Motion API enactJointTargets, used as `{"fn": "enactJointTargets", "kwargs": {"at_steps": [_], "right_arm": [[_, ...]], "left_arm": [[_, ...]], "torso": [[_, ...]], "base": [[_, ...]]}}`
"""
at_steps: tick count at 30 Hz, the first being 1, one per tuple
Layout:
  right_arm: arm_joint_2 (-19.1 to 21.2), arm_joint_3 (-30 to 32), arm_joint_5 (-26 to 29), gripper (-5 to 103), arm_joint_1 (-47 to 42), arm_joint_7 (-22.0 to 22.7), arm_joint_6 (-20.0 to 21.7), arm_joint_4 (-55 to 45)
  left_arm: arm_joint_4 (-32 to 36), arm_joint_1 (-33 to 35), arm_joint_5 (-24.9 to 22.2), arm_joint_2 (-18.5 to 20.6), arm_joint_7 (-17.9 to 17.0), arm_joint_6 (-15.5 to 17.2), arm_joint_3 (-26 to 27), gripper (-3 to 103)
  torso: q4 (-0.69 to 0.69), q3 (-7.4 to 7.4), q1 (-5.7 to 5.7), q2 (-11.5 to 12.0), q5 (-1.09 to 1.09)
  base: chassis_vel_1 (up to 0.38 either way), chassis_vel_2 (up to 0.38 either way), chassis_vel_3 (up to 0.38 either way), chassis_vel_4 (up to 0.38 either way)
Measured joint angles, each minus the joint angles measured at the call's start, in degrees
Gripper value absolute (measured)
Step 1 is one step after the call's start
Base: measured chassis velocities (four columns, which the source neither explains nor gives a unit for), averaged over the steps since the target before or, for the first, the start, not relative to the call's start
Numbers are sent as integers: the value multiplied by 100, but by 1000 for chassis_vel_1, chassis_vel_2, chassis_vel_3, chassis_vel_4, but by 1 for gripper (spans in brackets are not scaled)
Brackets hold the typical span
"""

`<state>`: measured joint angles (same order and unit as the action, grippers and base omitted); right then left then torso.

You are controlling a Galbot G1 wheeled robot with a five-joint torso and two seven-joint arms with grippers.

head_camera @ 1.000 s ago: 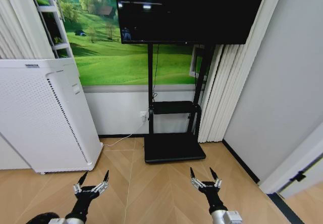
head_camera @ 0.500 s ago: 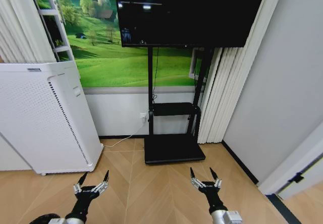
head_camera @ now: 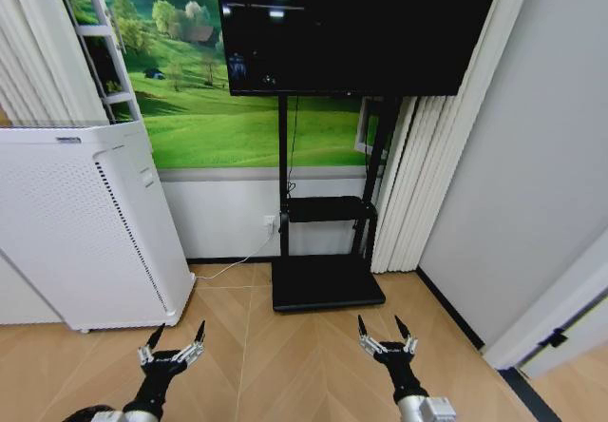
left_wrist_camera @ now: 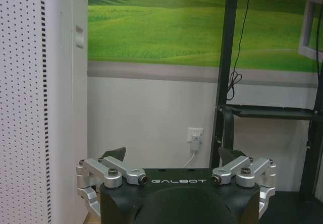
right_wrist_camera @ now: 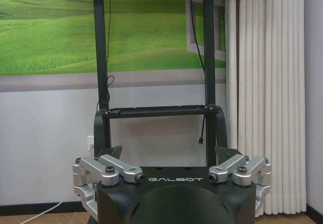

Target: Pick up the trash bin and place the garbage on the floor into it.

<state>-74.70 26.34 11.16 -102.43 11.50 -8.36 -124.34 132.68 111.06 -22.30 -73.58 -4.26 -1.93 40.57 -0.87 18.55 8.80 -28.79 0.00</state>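
2 grippers, the left gripper [head_camera: 174,342] and right gripper [head_camera: 385,335], hang spread and empty over bare floor [head_camera: 304,355], so with no bin or litter near either, a blind reach risks hitting the TV stand [head_camera: 326,291] ahead.

My left gripper [head_camera: 174,343] and right gripper [head_camera: 385,335]: black pointed fingertips on silver linkages with dark screws, black housings marked GALBOT in white.

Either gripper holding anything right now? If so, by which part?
Nothing is held. The left gripper and right gripper are both open and empty above the tan wood parquet floor.
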Motion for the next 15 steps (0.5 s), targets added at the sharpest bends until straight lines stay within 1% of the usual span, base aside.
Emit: {"fn": "enactJointTargets", "kwargs": {"at_steps": [7,13,15], "right_arm": [[0,0,0,100,0,0,0,0],[0,0,0,100,0,0,0,0],[0,0,0,100,0,0,0,0]], "left_arm": [[0,0,0,0,0,0,0,100],[0,0,0,0,0,0,0,100],[0,0,0,0,0,0,0,100]], "torso": [[0,118,72,-190,0],[0,181,117,-299,0],[0,234,147,-381,0]], "base": [[0,0,0,0],[0,0,0,0],[0,0,0,0]]}}
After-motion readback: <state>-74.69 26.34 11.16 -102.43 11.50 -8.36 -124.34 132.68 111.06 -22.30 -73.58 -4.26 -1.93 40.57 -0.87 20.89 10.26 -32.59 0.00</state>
